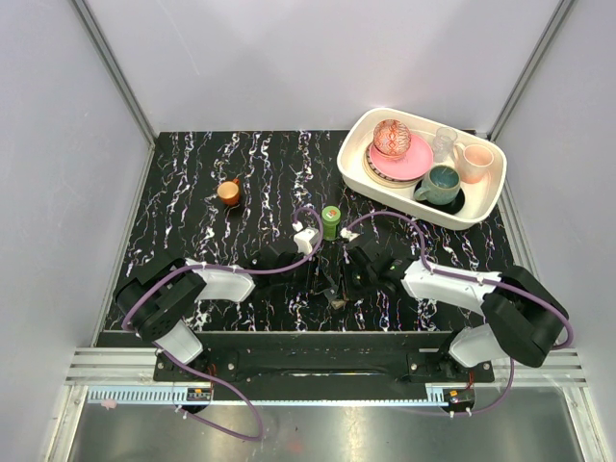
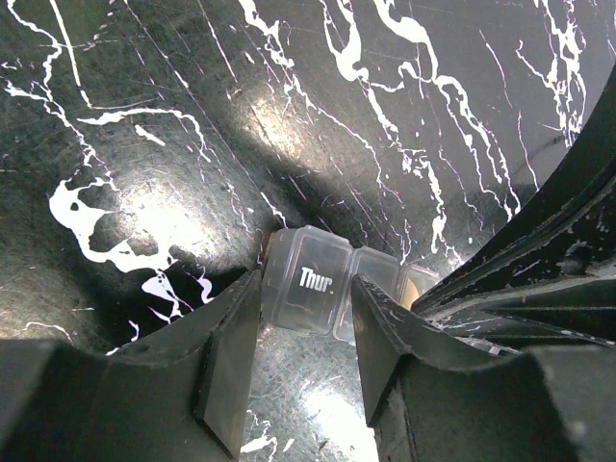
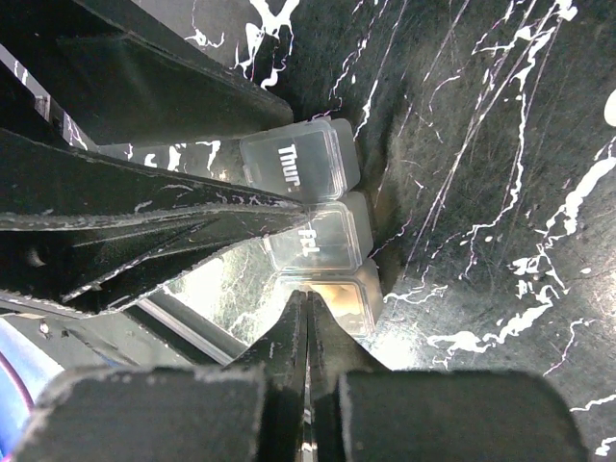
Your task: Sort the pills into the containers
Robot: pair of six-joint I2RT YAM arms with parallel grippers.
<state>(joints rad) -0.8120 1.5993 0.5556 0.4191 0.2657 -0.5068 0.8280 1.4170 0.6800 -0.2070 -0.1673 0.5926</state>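
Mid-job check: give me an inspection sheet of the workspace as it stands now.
Surface: black marbled table; no loose pills seen.
Job's things: pill box between the arms, compartments marked Thur. and Fri.
Clutter: orange cup, green bottle, white tray of dishes far right.
Grippers: left gripper clamps the box's Thur. end; right gripper shut, tips at the third compartment.
Cables: purple cables loop near the bottle.
Surroundings: grey walls; nothing else seen.

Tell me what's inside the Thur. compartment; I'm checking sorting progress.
The pill box has its Thur. lid closed and frosted; no pill shows through, so the contents are hidden.
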